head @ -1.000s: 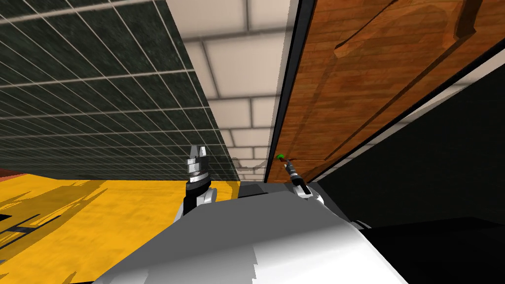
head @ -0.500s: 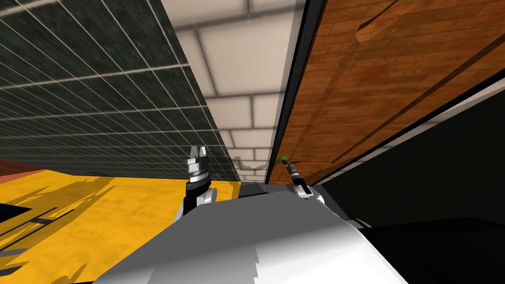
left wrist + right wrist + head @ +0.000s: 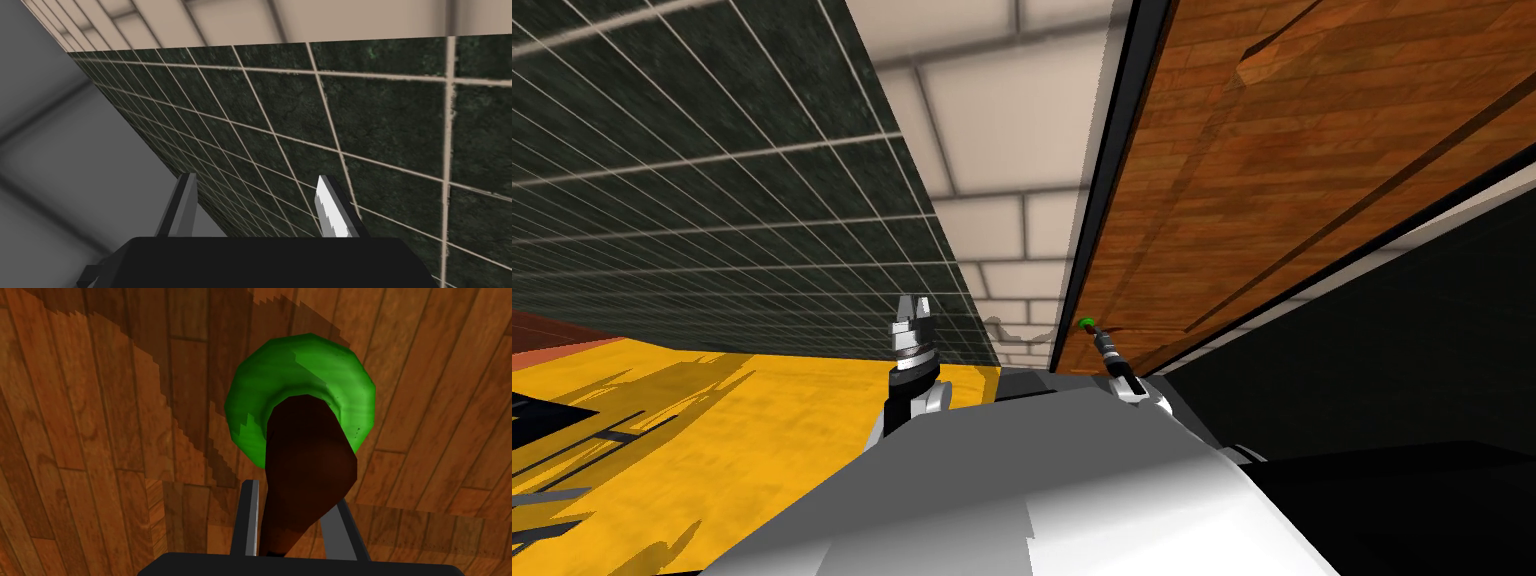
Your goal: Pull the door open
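A brown wooden door (image 3: 1272, 180) stands on my right and its planks fill the right wrist view (image 3: 100, 413). A dark brown lever handle (image 3: 305, 463) juts from a green round base (image 3: 300, 373) on the door. My right gripper (image 3: 295, 498) is shut on the lever, one thin finger pressing each side. In the head view the right gripper (image 3: 1092, 332) reaches up to the green base (image 3: 1084, 323) near the door's edge. My left gripper (image 3: 912, 305) is held up in front of my chest, fingers open and empty (image 3: 255, 177).
A dark green tiled wall (image 3: 712, 200) runs along my left, and a beige block wall (image 3: 1002, 150) lies ahead. The door's black frame (image 3: 1102, 200) stands beside the handle. The floor (image 3: 712, 430) is yellow. A black area (image 3: 1392, 350) lies to the door's right.
The whole head view has shifted a little, so my head or base has moved. Both arms keep their places in it, the right gripper still at the green base.
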